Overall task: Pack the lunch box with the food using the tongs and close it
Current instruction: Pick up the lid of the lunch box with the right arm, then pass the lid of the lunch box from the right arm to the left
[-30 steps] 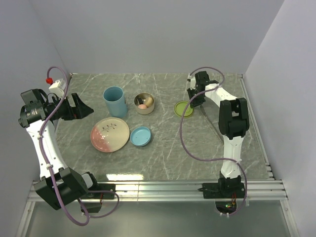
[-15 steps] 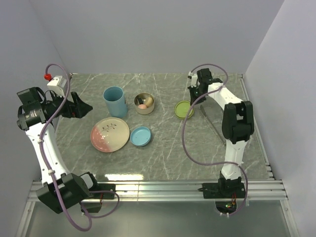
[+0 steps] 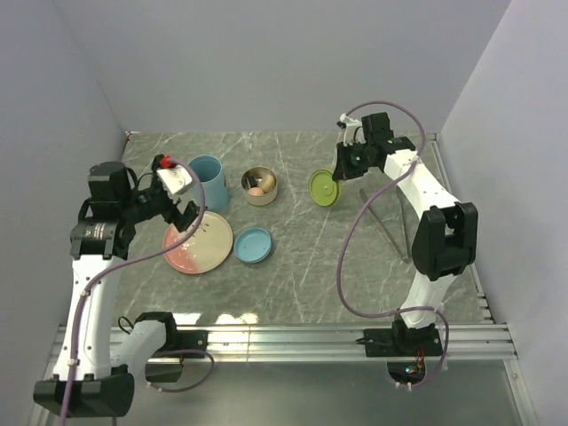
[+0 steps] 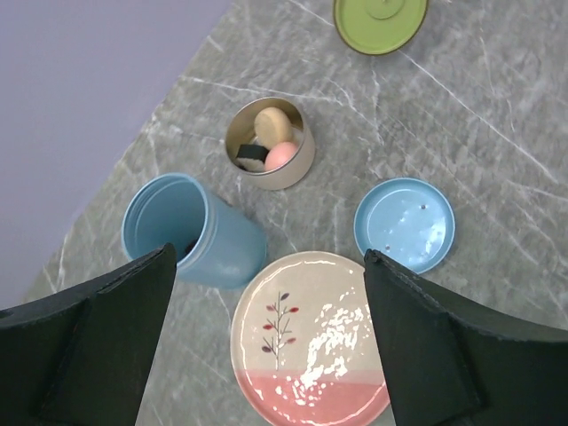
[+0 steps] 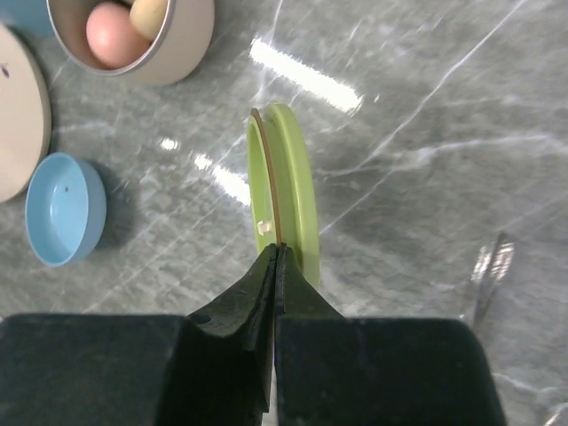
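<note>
The lunch box (image 3: pixel 259 186) (image 4: pixel 297 164) is a round tin at mid-table holding the food: a pink piece (image 4: pixel 281 156) (image 5: pixel 111 35), a beige piece (image 4: pixel 271 122) and a small black piece (image 4: pixel 251 153). Its green lid (image 3: pixel 322 188) (image 5: pixel 286 191) (image 4: pixel 380 19) hangs on edge to the tin's right, with my right gripper (image 3: pixel 342 167) (image 5: pixel 277 253) shut on its rim. The silver tongs (image 3: pixel 388 224) (image 5: pixel 491 264) lie on the table further right. My left gripper (image 3: pixel 182 222) (image 4: pixel 268 257) hovers open over the plate, holding nothing.
A pink-and-cream plate (image 3: pixel 198 242) (image 4: pixel 311 337) lies at front left. Behind it stands a tall blue cup (image 3: pixel 206 182) (image 4: pixel 191 231), and a shallow blue dish (image 3: pixel 253 245) (image 4: pixel 405 224) (image 5: pixel 64 209) sits to the plate's right. Walls close in the back and sides.
My right gripper shut on the green lid and raised it onto its edge. My left arm swung in from the far left wall to above the plate.
</note>
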